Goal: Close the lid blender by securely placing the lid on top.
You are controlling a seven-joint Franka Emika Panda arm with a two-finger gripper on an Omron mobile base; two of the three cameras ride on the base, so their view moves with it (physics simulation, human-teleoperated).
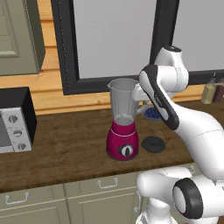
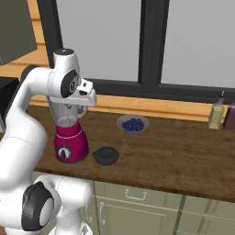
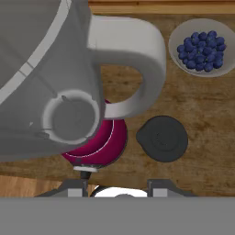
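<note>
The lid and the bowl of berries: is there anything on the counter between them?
Nothing. In the hand view, bare wooden counter separates the lid from the bowl of berries; the right base view shows the same.

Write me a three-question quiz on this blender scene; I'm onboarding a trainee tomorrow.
1. True or false: the lid already sits on the blender jar.
2. What lies in the bowl behind the lid?
A. Blue berries
B. Lemons
C. Nuts
3. Fill in: in the left base view, the lid rests on the counter to the ___ of the blender's magenta base.

Key:
1. False; it lies flat on the counter, the jar open.
2. A
3. right
</note>
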